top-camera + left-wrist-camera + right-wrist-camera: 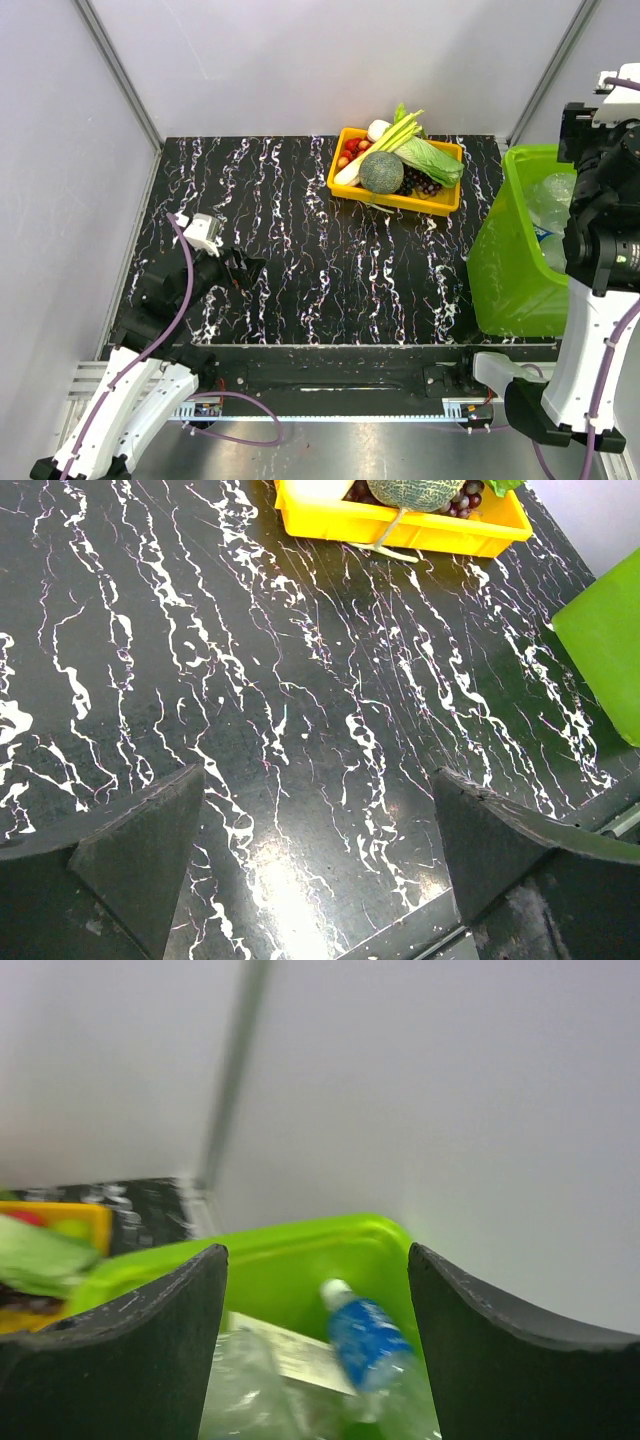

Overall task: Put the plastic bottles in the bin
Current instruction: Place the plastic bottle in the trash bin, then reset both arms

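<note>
The lime-green bin point(515, 262) stands at the table's right edge. Clear plastic bottles point(552, 205) lie inside it. The right wrist view shows the bin's far rim point(300, 1250), a clear bottle with a blue label and white cap point(365, 1340) inside, and more clear bottles point(250, 1390) beside it. My right gripper point(315, 1310) is open and empty, held above the bin; in the top view only its arm shows. My left gripper point(245, 268) is open and empty, well above the table near its front left; in the left wrist view point(320, 820) only bare tabletop lies between its fingers.
A shallow yellow tray point(395, 198) of vegetables and fruit sits at the back middle of the black marbled table point(320, 260); its front wall shows in the left wrist view point(400, 525). Grey walls enclose the table on three sides.
</note>
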`<state>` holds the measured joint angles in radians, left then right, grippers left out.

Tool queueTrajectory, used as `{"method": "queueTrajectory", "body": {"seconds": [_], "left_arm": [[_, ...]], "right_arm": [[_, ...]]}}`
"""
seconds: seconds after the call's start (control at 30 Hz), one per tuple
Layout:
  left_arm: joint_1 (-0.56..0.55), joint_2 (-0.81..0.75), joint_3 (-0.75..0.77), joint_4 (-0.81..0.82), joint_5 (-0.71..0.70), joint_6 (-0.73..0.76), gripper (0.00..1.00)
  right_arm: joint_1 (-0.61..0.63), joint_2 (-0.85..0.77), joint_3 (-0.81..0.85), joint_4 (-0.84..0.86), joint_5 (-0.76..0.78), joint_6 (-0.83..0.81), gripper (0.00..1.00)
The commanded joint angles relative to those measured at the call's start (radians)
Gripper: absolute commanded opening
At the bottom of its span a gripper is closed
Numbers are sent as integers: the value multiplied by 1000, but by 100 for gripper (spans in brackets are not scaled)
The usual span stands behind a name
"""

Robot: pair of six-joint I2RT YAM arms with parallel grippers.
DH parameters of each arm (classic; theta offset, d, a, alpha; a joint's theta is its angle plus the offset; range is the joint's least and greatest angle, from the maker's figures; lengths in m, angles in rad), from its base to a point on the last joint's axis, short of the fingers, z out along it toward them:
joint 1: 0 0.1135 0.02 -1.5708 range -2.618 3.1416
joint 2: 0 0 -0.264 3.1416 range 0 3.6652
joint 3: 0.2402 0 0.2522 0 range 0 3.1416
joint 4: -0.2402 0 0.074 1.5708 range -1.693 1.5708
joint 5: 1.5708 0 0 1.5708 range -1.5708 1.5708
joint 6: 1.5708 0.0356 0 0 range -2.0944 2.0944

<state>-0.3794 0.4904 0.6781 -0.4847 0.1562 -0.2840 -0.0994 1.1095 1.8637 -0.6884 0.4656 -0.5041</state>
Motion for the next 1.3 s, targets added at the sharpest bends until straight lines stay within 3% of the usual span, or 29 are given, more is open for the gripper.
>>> {"method": "queueTrajectory", "body": {"seconds": [0.0, 0.13, 0.27, 0.37, 0.77, 0.93, 1.0, 1.03, 1.07, 1.27], "left_arm": [[-3, -15, 8, 9, -29, 19, 99], [-3, -30, 14, 9, -30, 20, 99], [-4, -42, 11, 18, -15, 20, 99], [-4, -39, 11, 23, 9, 20, 99], [-3, -55, 11, 43, 22, 19, 99], [-3, -78, 1, 47, 17, 19, 99], [-3, -81, 1, 49, 14, 20, 99], [-3, -81, 1, 44, 14, 20, 99], [-3, -81, 3, 41, 16, 23, 99], [-3, -98, 2, 46, 14, 28, 99]], "right_arm": [[-2, 12, 40, -69, -449, 264, 77], [-2, -11, -41, -13, -753, 416, 70], [18, -57, -153, 75, -919, 564, 66], [93, -68, -192, 41, -888, 595, 65], [617, -47, -350, -36, -650, 743, 59], [814, -28, -458, 76, -605, 846, 54], [849, -20, -504, 128, -610, 898, 64], [866, -17, -529, 148, -608, 917, 78], [869, -11, -549, 161, -613, 929, 99], [869, -63, -650, 197, -500, 1001, 99]]}}
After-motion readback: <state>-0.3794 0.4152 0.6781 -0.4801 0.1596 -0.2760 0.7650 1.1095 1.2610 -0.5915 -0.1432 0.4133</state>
